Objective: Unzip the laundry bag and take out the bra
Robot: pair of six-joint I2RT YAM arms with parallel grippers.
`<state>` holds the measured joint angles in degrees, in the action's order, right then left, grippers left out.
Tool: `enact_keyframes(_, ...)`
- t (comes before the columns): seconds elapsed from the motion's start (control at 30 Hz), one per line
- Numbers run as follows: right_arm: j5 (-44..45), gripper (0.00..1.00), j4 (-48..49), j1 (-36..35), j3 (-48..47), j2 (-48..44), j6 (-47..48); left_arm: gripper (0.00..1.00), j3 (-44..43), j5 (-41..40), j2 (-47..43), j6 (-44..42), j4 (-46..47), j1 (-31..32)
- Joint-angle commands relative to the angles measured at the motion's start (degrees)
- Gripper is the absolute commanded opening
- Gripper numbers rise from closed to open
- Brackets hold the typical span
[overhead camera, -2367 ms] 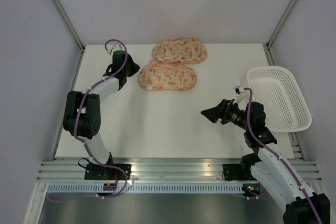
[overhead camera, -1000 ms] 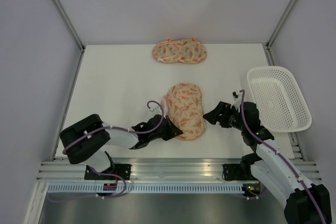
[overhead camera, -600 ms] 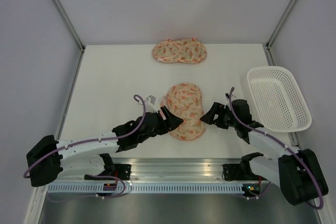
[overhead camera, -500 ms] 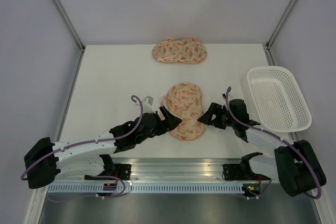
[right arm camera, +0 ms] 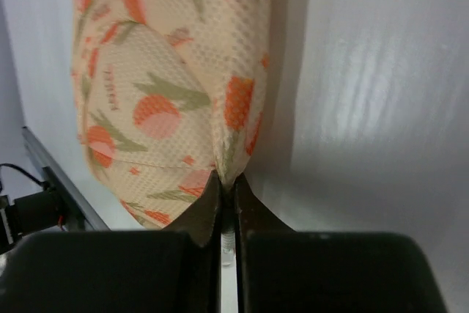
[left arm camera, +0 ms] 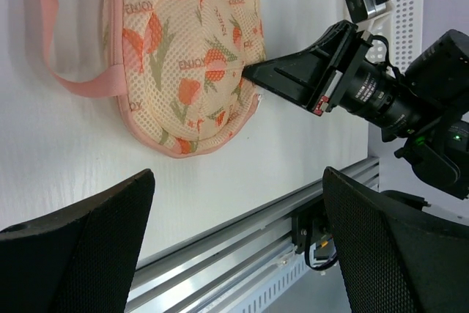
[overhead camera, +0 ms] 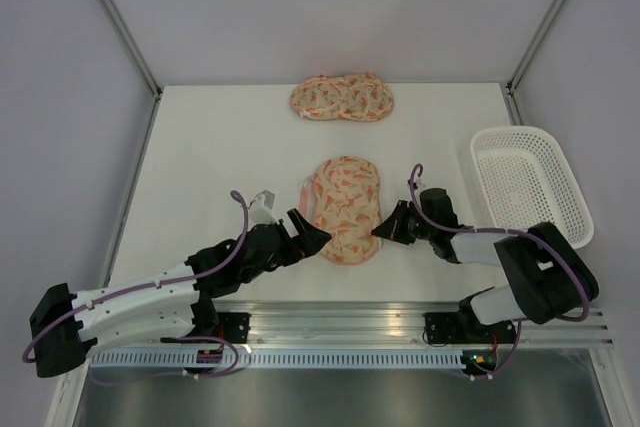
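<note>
The laundry bag (overhead camera: 345, 209) lies on the table's near middle, pink-orange with a carrot-like print, zipped, its pink strap looped to the left. My right gripper (overhead camera: 378, 230) is shut on its right edge on the near part, below the middle; the right wrist view shows the mesh fabric (right arm camera: 161, 93) pinched in the gripper (right arm camera: 227, 181). My left gripper (overhead camera: 305, 237) stands open just off the bag's near-left side, touching nothing. From the left wrist I see the bag (left arm camera: 194, 56) beyond my wide-open gripper (left arm camera: 238, 174). The bra is hidden.
A paler twin pouch (overhead camera: 342, 97) lies at the table's back edge. A white lattice basket (overhead camera: 530, 187) sits at the right edge. The aluminium rail (overhead camera: 330, 322) runs along the near edge, close behind both grippers.
The left gripper carried the bag from the back to the near middle, then let go, opened and drew back. The right gripper slid left and shut on the bag's right edge.
</note>
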<state>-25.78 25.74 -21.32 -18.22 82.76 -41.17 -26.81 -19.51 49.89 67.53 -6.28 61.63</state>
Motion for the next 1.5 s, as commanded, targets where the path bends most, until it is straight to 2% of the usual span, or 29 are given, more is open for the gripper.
enact_keyframes(0.0,7.48,0.00,-9.67,-0.39,-3.91,-6.25,2.57,0.99,1.14,-1.59,-4.61,-1.26,-3.90,0.25)
enact_keyframes(0.07,16.69,0.00,-17.61,-0.82,-6.99,-11.63,6.61,0.99,2.10,-1.85,-7.95,-1.26,-4.87,0.25)
enact_keyframes(0.1,19.86,0.00,-25.39,-1.09,-11.18,-16.44,8.54,0.99,2.46,-1.94,-8.83,-1.52,-5.57,0.25)
enact_keyframes(0.13,27.03,0.00,-29.91,-1.35,-13.66,-18.32,11.87,0.99,2.72,-2.11,-9.89,-1.52,-5.84,0.25)
enact_keyframes(0.2,32.70,0.00,-39.82,-2.67,-21.37,-21.14,15.49,0.99,3.16,-2.55,-11.91,-1.78,-6.54,0.25)
enact_keyframes(0.27,40.85,0.00,-44.96,-4.50,-26.14,-21.24,20.22,0.99,3.25,-2.82,-12.71,-2.13,-7.25,0.34)
enact_keyframes(0.4,52.03,0.00,-52.71,-8.55,-34.33,-17.64,23.76,0.99,2.90,-2.82,-12.71,-2.31,-7.51,0.25)
enact_keyframes(0.43,55.28,0.00,-53.85,-11.95,-35.47,-16.33,23.68,0.99,2.90,-2.82,-12.71,-2.23,-7.95,0.34)
enact_keyframes(0.47,62.19,0.00,-55.51,-13.99,-37.66,-13.27,23.85,0.99,3.08,-2.82,-12.71,-1.62,-8.13,0.25)
enact_keyframes(0.5,64.17,0.00,-55.53,-16.79,-38.55,-11.41,24.72,0.99,3.34,-2.90,-12.62,-1.26,-8.22,0.25)
enact_keyframes(0.53,65.75,0.00,-55.18,-22.48,-39.34,-9.22,25.95,0.99,3.78,-2.82,-12.71,-1.00,-8.13,0.25)
enact_keyframes(0.63,71.38,0.00,-55.96,-31.56,-42.86,3.16,30.61,0.99,4.83,-3.17,-12.80,-0.20,-8.48,0.34)
enact_keyframes(0.67,72.00,0.00,-57.62,-37.16,-45.04,10.24,30.79,0.99,5.10,-3.60,-12.80,0.41,-8.39,0.25)
enact_keyframes(0.77,68.77,0.00,-56.95,-44.93,-47.69,21.43,31.67,0.99,6.15,-4.66,-12.45,0.94,-8.48,0.25)
enact_keyframes(0.87,68.15,0.00,-54.14,-50.74,-47.79,25.77,31.15,0.99,7.12,-4.92,-13.06,1.29,-8.48,0.25)
enact_keyframes(0.93,67.10,0.00,-52.20,-53.20,-46.74,25.00,30.36,0.99,7.82,-5.02,-14.54,1.47,-9.10,0.34)
enact_keyframes(1.17,66.65,0.00,-48.94,-53.56,-42.61,15.69,29.57,0.99,9.76,-6.15,-20.18,2.00,-9.45,0.25)
enact_keyframes(1.47,62.26,0.00,-45.60,-53.56,-39.36,7.34,25.35,0.99,10.46,-8.44,-20.62,4.10,-9.18,0.25)
